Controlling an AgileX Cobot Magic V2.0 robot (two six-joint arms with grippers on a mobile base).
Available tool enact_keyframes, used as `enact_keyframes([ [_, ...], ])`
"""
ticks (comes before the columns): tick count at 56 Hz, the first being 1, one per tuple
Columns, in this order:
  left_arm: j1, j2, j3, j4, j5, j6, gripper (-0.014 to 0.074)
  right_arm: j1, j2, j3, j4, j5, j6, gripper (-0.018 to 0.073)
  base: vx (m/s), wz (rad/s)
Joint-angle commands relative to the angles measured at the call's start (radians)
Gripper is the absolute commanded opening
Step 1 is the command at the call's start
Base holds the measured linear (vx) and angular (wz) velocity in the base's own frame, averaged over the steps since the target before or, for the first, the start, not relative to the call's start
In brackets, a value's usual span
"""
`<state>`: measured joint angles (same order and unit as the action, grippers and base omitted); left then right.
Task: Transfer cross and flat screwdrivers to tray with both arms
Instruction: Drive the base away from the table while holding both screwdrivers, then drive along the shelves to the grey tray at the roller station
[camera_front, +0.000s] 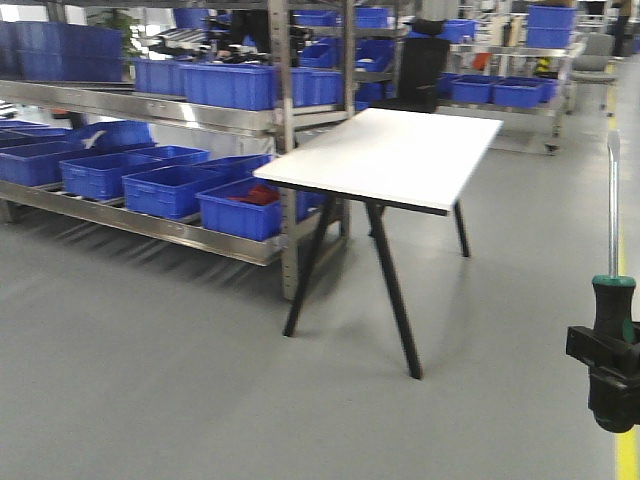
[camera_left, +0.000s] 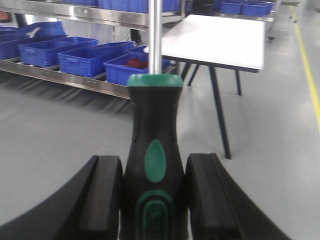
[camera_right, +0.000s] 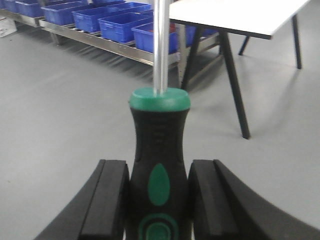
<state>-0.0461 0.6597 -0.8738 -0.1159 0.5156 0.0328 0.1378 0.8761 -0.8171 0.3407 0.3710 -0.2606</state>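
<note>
Black-and-green-handled, steel-shafted left-hand screwdriver (camera_left: 155, 145) fills the left wrist view, clamped in the black left tool (camera_left: 155, 200); its twin, the right-hand screwdriver (camera_right: 159, 145), sits likewise in the right tool (camera_right: 159, 205).
Each tool is closed on the lower handle, pads against both flanks. Each long axis runs straight out from the clamp, butt inward and shaft pointing away; the front view shows one standing upright. The tips are out of the wrist frames, so I cannot tell cross from flat. The grey metal tray shows in no view; a white-topped counter (camera_front: 385, 150) and blue plastic bins (camera_front: 165, 185) lie ahead. I judge the carry calls for a firm grip with shafts apart, then tipping each shaft toward level above the tray before release.
</note>
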Motion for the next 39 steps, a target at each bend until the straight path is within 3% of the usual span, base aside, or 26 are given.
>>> enact_keyframes([
  [1, -0.004, 0.002, -0.030, -0.013, -0.099, 0.001, -0.0003, 0.000, -0.006, -0.029, 0.010, -0.086, -0.005, -0.0008, 0.55, 0.43],
  [39, -0.004, 0.002, -0.030, -0.013, -0.099, 0.001, -0.0003, 0.000, -0.006, -0.029, 0.010, -0.086, -0.005, -0.0008, 0.56, 0.61],
])
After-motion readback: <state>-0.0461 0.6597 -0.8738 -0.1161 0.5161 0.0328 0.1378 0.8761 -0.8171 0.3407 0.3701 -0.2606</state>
